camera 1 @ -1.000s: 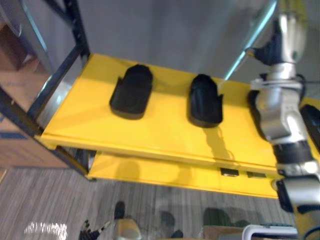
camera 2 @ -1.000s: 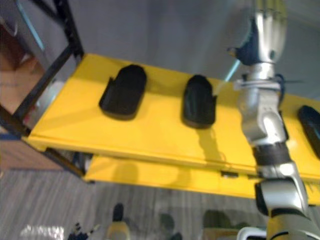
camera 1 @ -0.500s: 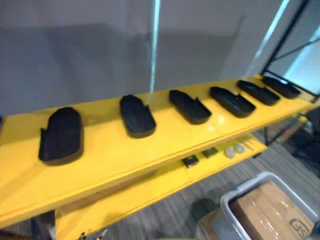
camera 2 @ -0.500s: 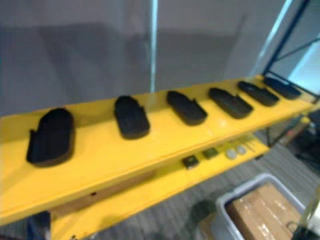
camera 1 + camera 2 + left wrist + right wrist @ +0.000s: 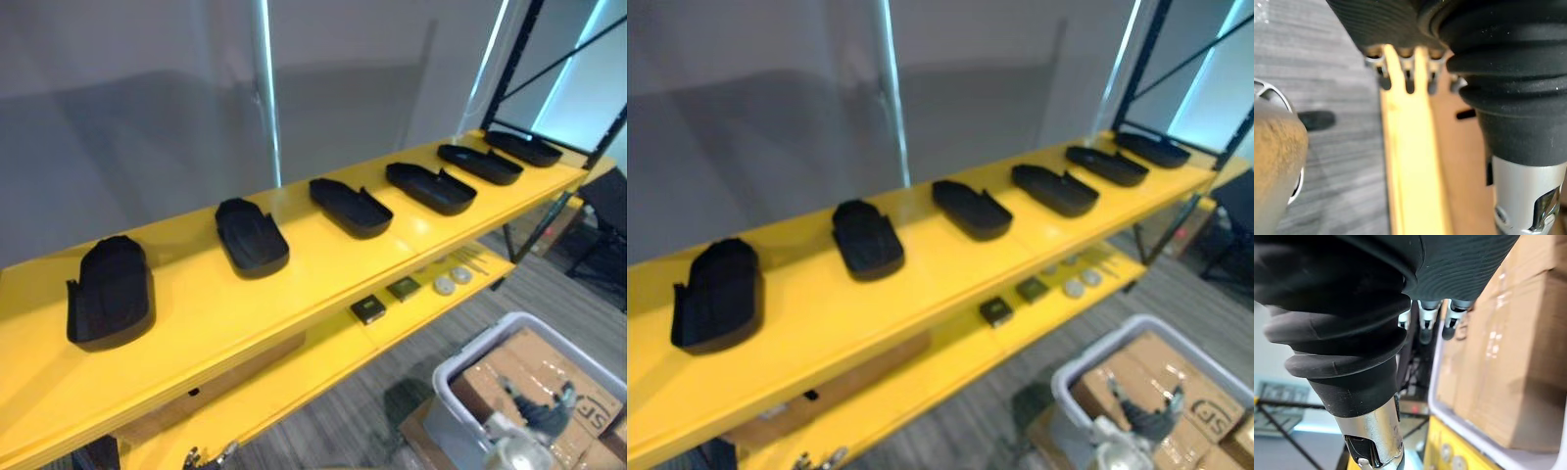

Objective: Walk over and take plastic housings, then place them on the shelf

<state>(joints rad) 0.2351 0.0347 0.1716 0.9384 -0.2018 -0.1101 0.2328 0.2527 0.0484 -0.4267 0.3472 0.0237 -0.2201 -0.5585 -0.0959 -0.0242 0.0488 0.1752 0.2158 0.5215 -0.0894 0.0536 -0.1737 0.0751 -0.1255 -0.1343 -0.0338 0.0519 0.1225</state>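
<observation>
Both hands hang low, fingers loosely straight, holding nothing: your left hand (image 5: 1408, 73) by the lower board of the yellow shelf (image 5: 323, 264), your right hand (image 5: 1425, 318) beside the grey bin (image 5: 453, 416) of cardboard boxes (image 5: 534, 367). Farther off, six black plastic housings (image 5: 350, 206) lie spaced in a row along the top board, none touching another.

Both my hands low, empty.
L hand (image 5: 1409, 82) & R hand (image 5: 1426, 330) hang down, fingers loose, nothing gripped.
</observation>
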